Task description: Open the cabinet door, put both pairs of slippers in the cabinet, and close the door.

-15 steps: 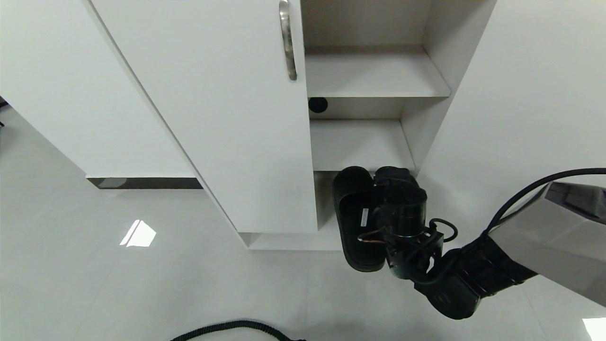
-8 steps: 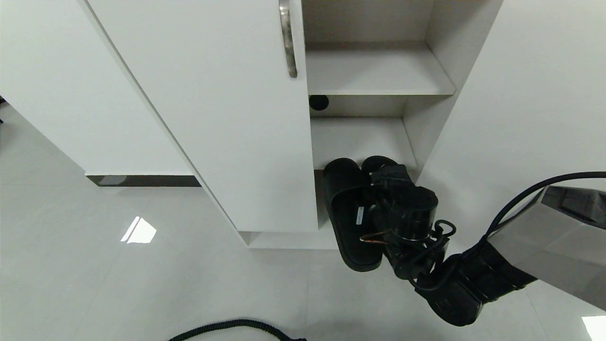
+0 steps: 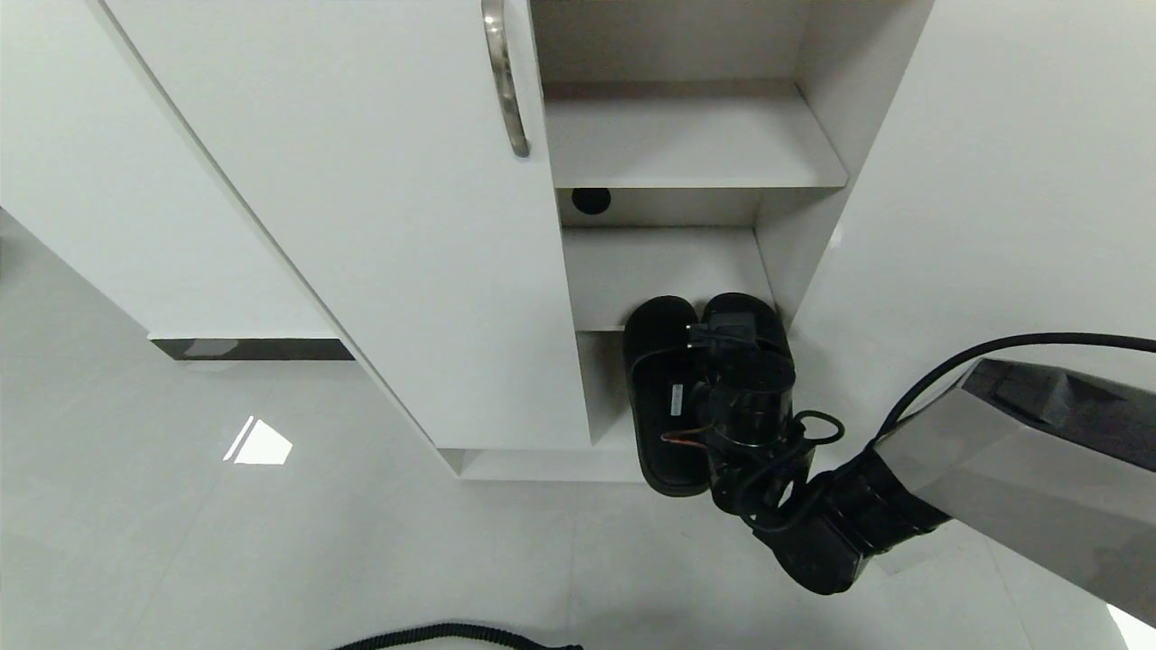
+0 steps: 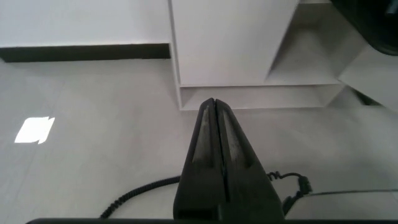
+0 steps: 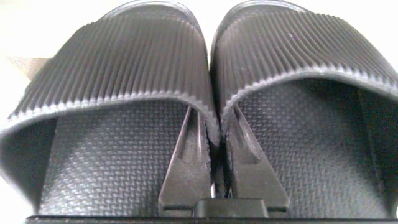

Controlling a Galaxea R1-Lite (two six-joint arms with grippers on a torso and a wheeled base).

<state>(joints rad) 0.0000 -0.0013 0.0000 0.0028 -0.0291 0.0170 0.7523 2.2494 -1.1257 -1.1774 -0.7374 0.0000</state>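
Note:
A pair of black slippers (image 3: pixel 664 388) hangs side by side in front of the open white cabinet (image 3: pixel 686 144), toes reaching over the front edge of the lower shelf (image 3: pixel 659 271). My right gripper (image 3: pixel 722 348) is shut on the slippers' two inner edges, pinching them together (image 5: pixel 214 134). The cabinet's left door (image 3: pixel 388 217) is shut, its metal handle (image 3: pixel 504 77) near the top. My left gripper (image 4: pixel 214 118) is shut with nothing in it, low above the floor and short of the cabinet's base (image 4: pixel 261 96).
A black hole (image 3: pixel 591 199) shows in the back wall between the two shelves. A black corrugated cable (image 3: pixel 452 634) lies on the pale tiled floor in front. The white panel (image 3: pixel 984 181) on the cabinet's right is its open door.
The right gripper has carried the slippers forward, so their toes now reach further over the lower shelf's edge. The head camera has shifted a little, moving the cabinet leftward in view.

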